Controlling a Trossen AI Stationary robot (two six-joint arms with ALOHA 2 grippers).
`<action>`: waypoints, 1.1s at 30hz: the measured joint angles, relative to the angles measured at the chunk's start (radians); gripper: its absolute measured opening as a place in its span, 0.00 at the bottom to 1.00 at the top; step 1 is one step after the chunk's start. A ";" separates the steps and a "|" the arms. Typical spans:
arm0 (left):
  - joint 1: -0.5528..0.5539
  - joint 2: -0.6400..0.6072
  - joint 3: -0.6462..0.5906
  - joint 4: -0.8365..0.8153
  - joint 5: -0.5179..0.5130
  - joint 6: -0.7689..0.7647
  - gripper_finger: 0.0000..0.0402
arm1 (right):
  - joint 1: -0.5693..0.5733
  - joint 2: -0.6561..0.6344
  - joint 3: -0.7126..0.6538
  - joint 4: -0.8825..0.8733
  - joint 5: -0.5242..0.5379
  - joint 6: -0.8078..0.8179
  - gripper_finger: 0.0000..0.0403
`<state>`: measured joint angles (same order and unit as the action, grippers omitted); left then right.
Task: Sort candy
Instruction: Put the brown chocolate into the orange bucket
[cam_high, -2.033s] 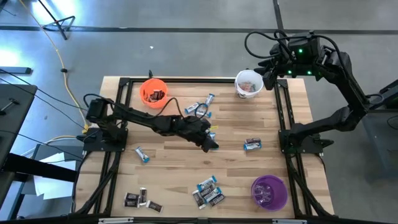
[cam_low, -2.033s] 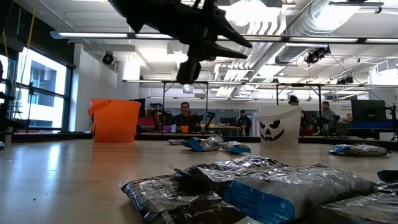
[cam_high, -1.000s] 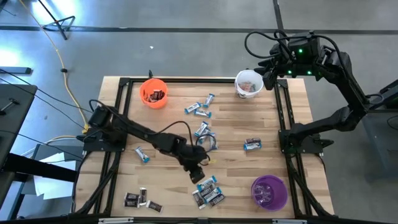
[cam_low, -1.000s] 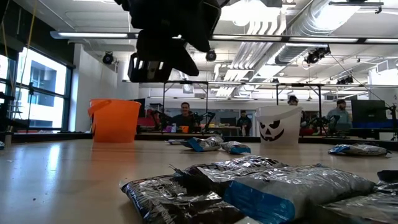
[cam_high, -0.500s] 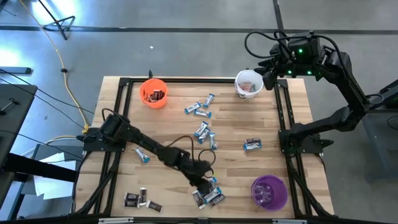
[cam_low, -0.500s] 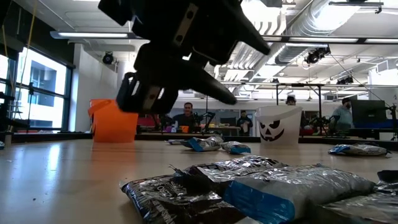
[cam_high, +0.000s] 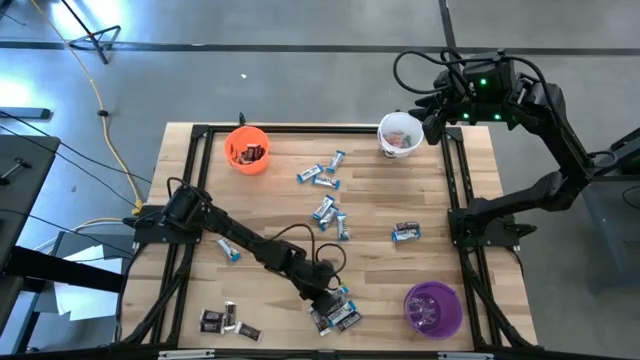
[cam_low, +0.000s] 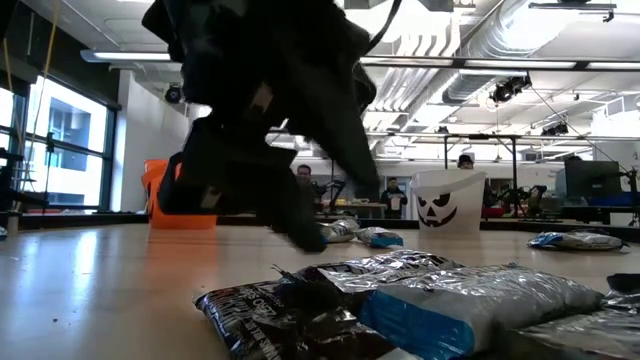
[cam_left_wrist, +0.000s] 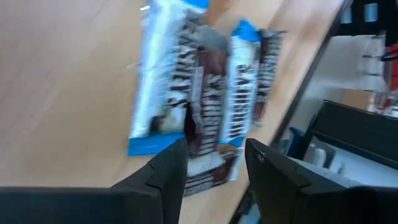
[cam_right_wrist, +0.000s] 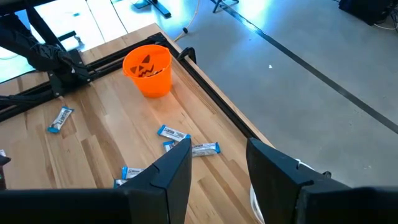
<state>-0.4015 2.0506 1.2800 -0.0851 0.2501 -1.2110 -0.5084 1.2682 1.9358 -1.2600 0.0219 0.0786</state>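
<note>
- High view: the left gripper (cam_high: 330, 299) is hovering over a heap of small blue-and-white and dark wrapped candy (cam_high: 338, 314) near the round purple plastic cup (cam_high: 432, 308).
- Left wrist view: its fingers (cam_left_wrist: 163, 169) are standing spread, holding nothing.
- Right wrist view: the right gripper (cam_right_wrist: 217, 163) is waiting with jaws apart above the round white cup (cam_high: 400, 134).

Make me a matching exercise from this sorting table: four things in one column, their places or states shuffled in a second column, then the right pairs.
Things:
1. orange cup
2. white cup
3. purple cup
4. left gripper

Places or states:
A. under the right gripper, at the table's far edge
B. near edge of the table, on the right arm's side
C. open, over a pile of candy
D. far edge, on the left arm's side, dark candy inside

Pairs: 1-D, 2-A, 3-B, 4-C
</note>
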 joint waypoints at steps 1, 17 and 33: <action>0.000 0.000 -0.001 -0.004 0.000 -0.001 0.37 | 0.000 0.000 0.000 0.000 0.000 0.000 0.37; -0.005 0.062 0.002 0.131 -0.008 -0.037 0.37 | 0.000 0.000 0.000 0.000 0.000 0.000 0.37; -0.021 0.130 0.005 0.171 -0.060 -0.062 0.34 | 0.000 0.000 0.000 0.000 0.000 0.000 0.37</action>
<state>-0.4221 2.1803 1.2848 0.0854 0.1902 -1.2726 -0.5084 1.2682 1.9359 -1.2601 0.0219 0.0787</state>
